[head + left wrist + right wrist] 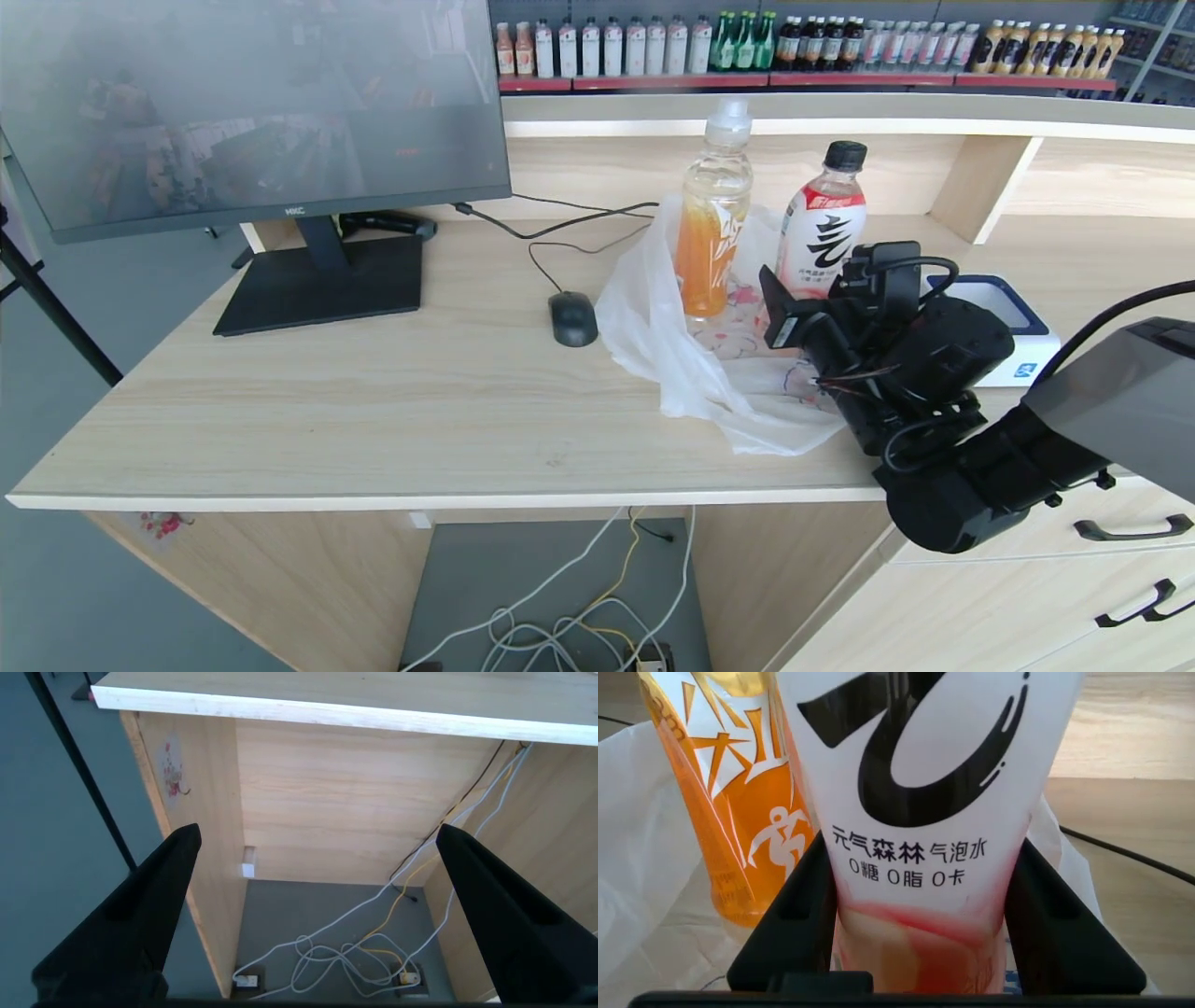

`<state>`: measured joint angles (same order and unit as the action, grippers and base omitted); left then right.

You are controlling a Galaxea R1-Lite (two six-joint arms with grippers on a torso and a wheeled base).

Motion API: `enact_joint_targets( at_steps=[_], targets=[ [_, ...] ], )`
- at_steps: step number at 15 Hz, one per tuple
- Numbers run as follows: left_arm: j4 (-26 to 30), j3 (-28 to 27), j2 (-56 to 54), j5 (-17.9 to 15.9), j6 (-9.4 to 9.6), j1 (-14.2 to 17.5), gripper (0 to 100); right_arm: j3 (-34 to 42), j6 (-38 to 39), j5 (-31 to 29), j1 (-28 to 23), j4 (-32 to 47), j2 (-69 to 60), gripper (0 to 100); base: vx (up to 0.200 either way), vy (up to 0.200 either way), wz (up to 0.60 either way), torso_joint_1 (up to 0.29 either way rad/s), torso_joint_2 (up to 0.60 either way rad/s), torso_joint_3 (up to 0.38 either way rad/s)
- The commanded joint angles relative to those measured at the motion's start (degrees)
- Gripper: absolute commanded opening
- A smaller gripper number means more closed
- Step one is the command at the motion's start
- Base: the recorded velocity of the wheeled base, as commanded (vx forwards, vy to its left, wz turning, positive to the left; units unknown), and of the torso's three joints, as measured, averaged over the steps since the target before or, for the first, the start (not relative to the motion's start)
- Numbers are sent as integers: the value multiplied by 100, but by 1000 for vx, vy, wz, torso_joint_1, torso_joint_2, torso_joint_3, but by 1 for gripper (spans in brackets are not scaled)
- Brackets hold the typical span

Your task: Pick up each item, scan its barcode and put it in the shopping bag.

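Right pincer (924, 915): grasping the white bottle (822, 233), upright beside the orange bottle (711, 233).
White bottle: best to set it down level before letting go.
Left pincer (313, 905): released, below the surface (374, 700).

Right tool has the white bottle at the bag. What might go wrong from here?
1. The white bottle in the right tool sits close beside the tall orange bottle; a sideways nudge may topple it.
2. The shopping bag lies slack and crumpled around them, so the film may snag the tool on withdrawal.
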<state>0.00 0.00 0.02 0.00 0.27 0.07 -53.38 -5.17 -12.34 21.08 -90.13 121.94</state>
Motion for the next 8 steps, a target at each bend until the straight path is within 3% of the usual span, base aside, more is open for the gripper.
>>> enact_joint_targets(
  at_steps=[1, 8],
  targets=[
    [0, 0, -2, 0, 0, 1, 100, 47, 7, -6, 10, 12, 23, 0, 0, 0, 0, 0, 0, 0],
    [0, 0, -2, 0, 0, 1, 100, 47, 25, -23, 28, 12, 14, 0, 0, 0, 0, 0, 0, 0]
  ],
)
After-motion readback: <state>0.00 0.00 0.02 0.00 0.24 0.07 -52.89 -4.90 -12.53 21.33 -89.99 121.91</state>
